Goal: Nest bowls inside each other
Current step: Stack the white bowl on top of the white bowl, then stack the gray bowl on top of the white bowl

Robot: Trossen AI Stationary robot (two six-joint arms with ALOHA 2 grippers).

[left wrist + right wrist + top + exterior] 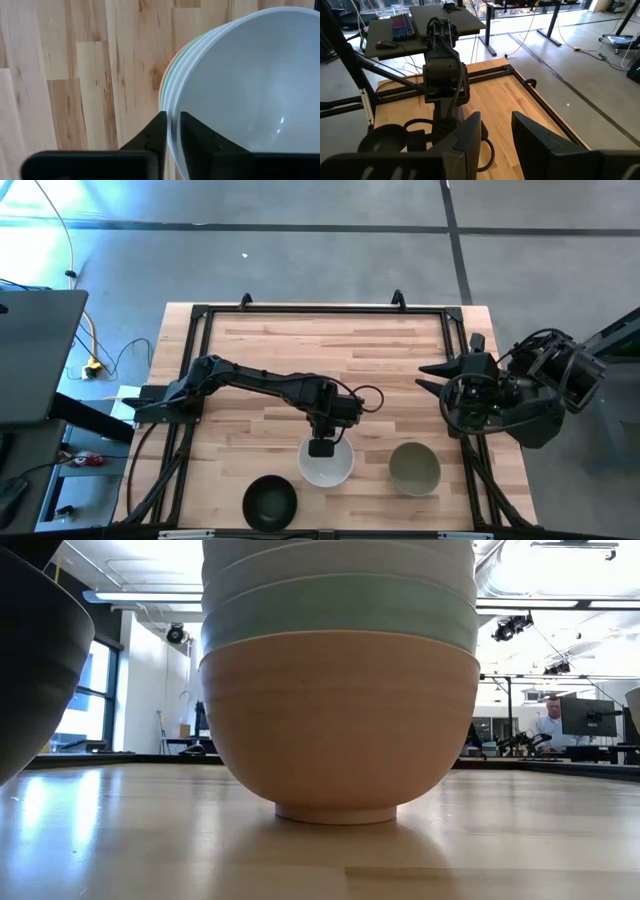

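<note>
Three groups of bowls sit near the front edge of the wooden table (260, 350): a black bowl (270, 502) at the left, a nested stack (326, 463) in the middle, and an olive-grey bowl (414, 468) at the right. All stand upright with their mouths facing up, so none has a long axis along the tabletop. In the low view the stack shows a peach-orange bowl (338, 720) at the bottom on its foot ring, a mint green bowl (340, 615) inside it, and white rims above. The left wrist view looks down into the top white bowl (250, 90), with thin green and peach edges showing just outside its rim.

The left gripper (321, 447) hangs over the far side of the stack, reached out from the arm's base at the table's left edge. Its two dark fingers (150, 137) are drawn close and pinch the white bowl's rim between them, one finger outside the wall and one inside.

The right gripper (495, 140) waits high over the table's right side, its fingers standing apart with nothing between them.

Bare wood separates the stack from both neighbouring bowls, and the whole back half of the table lies open inside the black frame (320, 310). The black bowl sits almost at the front edge. A person (548, 725) sits at a desk far behind in the room.
</note>
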